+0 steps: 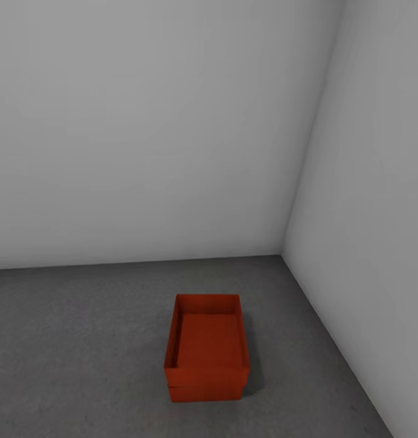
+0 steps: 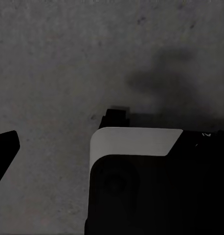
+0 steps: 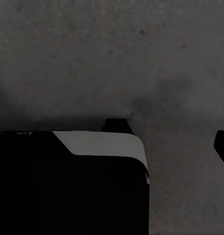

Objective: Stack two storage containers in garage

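Two plain orange-red rectangular storage containers (image 1: 207, 347) sit stacked one on top of the other on the rough dark grey concrete floor (image 1: 75, 353) of the garage, seen from the head camera. A thin seam low on the near wall of the stack marks where the upper bin rests on the lower one; the upper bin sits slightly askew, its near edge overhanging a little at the left. Its flat inside is bare. The stack stands near the corner where the two plain white walls (image 1: 142, 121) meet, closer to the right-hand wall, and casts a soft shadow on the concrete at its right side.

The left wrist camera looks down onto the same grey concrete, with a large black and white body of the robot (image 2: 156, 181) close below it and a dark pointed tip (image 2: 4, 152) at the picture's edge. A blurred shadow lies on the concrete beyond. Whether the left fingers are spread or closed cannot be told.

The right wrist camera gives a mirrored scene: concrete, the black and white robot body (image 3: 73, 181), and a dark tip (image 3: 222, 147) at the edge. The state of the right fingers cannot be told either.
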Available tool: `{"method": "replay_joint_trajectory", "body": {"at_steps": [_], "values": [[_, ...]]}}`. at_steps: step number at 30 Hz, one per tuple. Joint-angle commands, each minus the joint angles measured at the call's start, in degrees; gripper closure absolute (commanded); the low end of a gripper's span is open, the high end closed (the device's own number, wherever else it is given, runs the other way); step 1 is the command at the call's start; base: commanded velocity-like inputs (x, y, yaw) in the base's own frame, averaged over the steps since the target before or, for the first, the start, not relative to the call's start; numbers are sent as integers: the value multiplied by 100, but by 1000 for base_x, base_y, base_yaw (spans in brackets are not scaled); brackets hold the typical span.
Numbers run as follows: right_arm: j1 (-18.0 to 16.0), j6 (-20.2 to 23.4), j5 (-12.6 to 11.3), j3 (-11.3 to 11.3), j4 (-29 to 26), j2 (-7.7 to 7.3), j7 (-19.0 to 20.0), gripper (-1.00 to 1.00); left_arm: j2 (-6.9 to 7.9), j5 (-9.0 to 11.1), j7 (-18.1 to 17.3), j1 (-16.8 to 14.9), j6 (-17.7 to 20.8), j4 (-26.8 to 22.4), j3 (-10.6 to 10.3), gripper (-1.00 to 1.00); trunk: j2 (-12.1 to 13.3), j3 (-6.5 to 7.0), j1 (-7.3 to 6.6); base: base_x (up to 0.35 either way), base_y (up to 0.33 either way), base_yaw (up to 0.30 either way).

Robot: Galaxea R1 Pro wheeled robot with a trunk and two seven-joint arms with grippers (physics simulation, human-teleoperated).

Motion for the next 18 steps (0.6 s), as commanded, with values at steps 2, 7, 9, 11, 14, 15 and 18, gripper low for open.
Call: {"method": "replay_joint_trajectory", "body": {"at_steps": [2,7,9,11,14,15,18], "values": [[-7,-33,-58,47,18,5,-1,-100,-1,18,18,-3,18,-2,12,-100,-4,4,0,0,0,0],[-7,-26,-48,53,14,-27,1,-100,-1,18,18,-3,18,-2,13,-100,-4,11,0,0,0,0],[-7,-25,-30,55,13,-32,1,-100,-1,18,18,-3,18,-2,13,-100,-4,12,0,0,0,0],[-7,-17,-15,56,11,-32,1,-100,-1,18,19,-3,18,-2,12,-100,-4,12,0,0,0,0],[-7,20,-1,56,9,-31,1,-100,-1,18,20,-3,18,-2,14,-100,-4,12,0,0,0,0],[-7,26,1,56,9,-29,4,-100,-1,18,20,-3,18,-2,13,-100,-4,12,0,0,0,0],[-7,-5,-6,56,9,-36,1,-100,-1,18,18,-3,18,-2,13,-100,-4,12,0,0,0,0]]}}
